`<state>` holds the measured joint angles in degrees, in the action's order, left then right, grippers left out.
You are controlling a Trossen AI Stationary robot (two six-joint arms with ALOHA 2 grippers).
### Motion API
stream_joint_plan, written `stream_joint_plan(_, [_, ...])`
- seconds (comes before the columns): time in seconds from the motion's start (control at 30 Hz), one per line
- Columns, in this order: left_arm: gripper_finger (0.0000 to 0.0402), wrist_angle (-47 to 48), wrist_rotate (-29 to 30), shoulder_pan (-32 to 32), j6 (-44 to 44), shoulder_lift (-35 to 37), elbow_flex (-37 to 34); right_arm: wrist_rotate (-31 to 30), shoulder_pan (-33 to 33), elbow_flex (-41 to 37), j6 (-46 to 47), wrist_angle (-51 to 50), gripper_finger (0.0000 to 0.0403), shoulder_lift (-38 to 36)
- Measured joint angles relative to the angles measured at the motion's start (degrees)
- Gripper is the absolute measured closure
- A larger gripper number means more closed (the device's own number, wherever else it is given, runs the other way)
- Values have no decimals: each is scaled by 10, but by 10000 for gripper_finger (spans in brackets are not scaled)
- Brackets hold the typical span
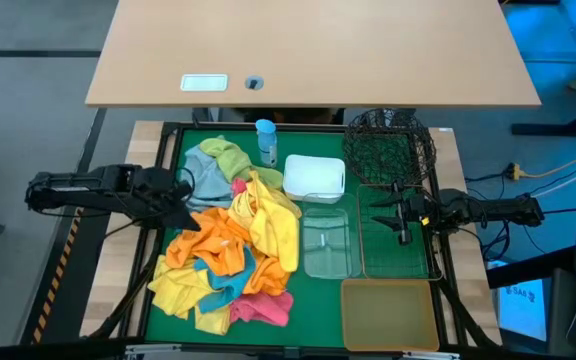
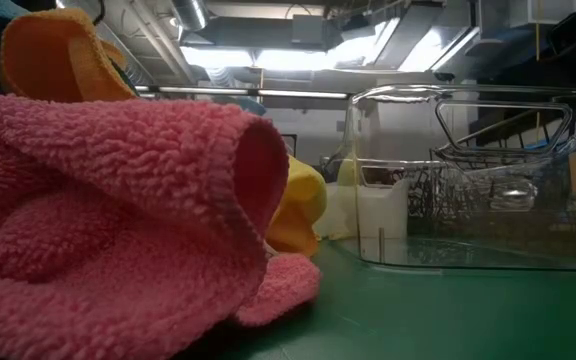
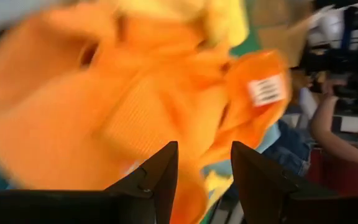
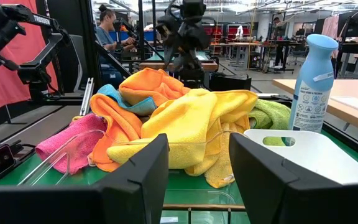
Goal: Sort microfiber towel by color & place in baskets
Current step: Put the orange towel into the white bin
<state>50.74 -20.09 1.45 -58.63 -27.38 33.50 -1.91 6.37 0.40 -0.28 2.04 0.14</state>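
Fluffy microfiber towels (image 1: 230,255) in orange, yellow, pink, teal and green lie heaped on the green table (image 1: 323,300). Beside them stand a white tub (image 1: 314,177), clear tub (image 1: 326,243), amber tub (image 1: 389,314), round black mesh basket (image 1: 389,143) and rectangular wire basket (image 1: 400,240). Left tool (image 1: 183,205), open, sits at the pile's edge above orange cloth; right tool (image 1: 400,212) hangs open, empty, over the wire basket. A blue-capped bottle (image 1: 266,141) stands behind.

A: What was lost in the left wrist view?
B: The orange towel (image 3: 123,99) was smeared with blur and ran off the edges.
A: And low down?
B: A pink towel (image 2: 108,230) hid the pile behind it.
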Motion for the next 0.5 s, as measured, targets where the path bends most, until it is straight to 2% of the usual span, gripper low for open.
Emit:
stream_joint_plan(0.17, [260,44,-15,0,-34,0,0,0,0,0,0,0,233,0])
stream_joint_plan(0.5, [260,37,-21,-3,-39,0,0,0,0,0,0,0,233,0])
